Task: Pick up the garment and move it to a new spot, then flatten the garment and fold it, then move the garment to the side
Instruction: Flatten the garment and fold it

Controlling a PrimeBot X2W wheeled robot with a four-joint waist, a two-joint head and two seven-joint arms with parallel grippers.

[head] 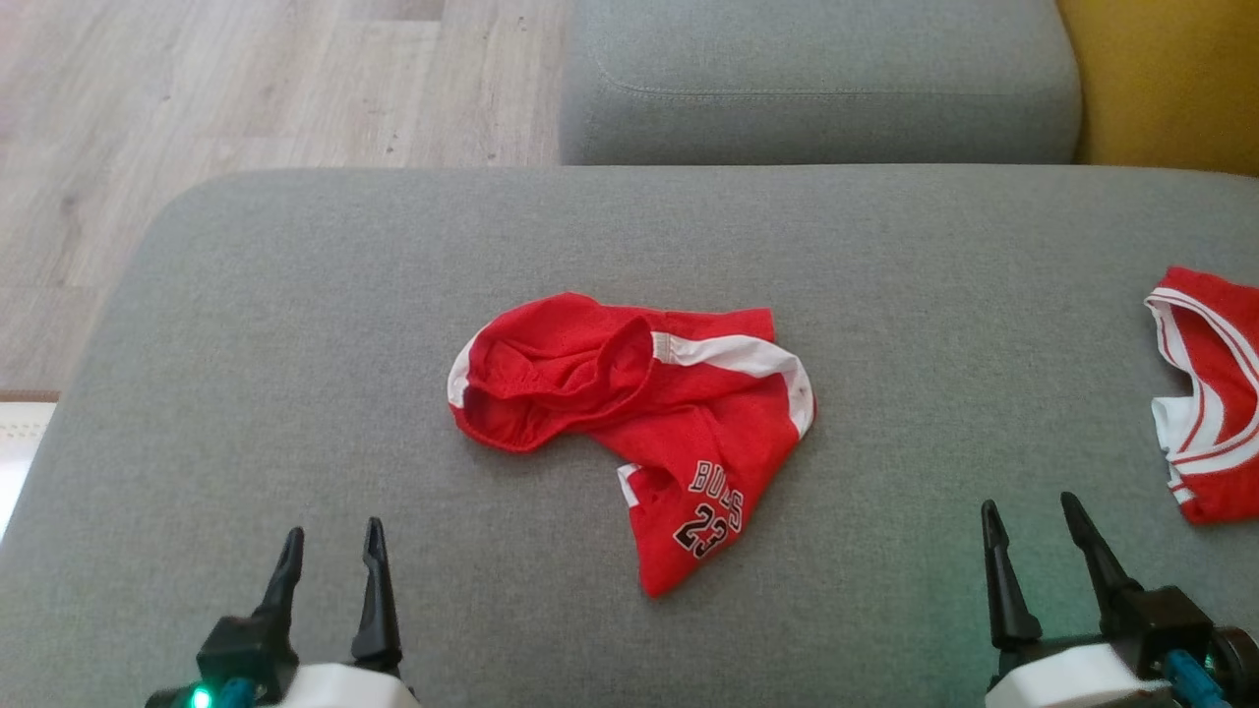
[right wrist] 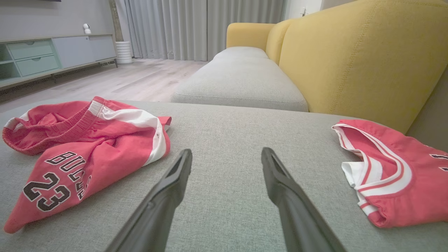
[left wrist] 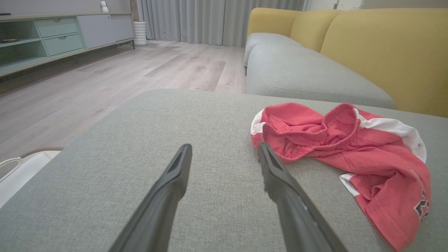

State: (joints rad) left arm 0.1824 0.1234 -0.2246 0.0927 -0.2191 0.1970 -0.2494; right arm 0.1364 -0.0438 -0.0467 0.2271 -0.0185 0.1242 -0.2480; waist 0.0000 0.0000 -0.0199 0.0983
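1. left gripper (head: 333, 528): at 7 o'clock in the head view, its two dark fingers spread wide with nothing between them. they hang over bare grey cushion (head: 295, 295) and touch no cloth.
2. right gripper (head: 1029, 503): at 5 o'clock in the head view, also spread wide and holding nothing, with grey fabric showing in the gap between its fingers.
3. red shorts (head: 639, 413): the garment lies crumpled near the middle of the cushion, between the two grippers and farther out, apart from both. it sits toward 2 o'clock from the left gripper and toward 10 o'clock from the right one.
4. lie of the shorts: the elastic waistband gapes open at the 9 o'clock end of the heap. a white side stripe curves along the 2 o'clock edge. one leg, printed with black "bulls" lettering and "23", points to 6 o'clock, toward the robot.
5. red jersey (head: 1210, 393): a second red-and-white piece lies at 3 o'clock, cut off by the head view's edge, well apart from the shorts and toward 1 o'clock from the right gripper.
6. farther out: another grey seat cushion (head: 816, 79) at 12 o'clock, a yellow backrest (head: 1161, 79) at 1 o'clock and pale wood floor (head: 197, 98) at 10 o'clock.
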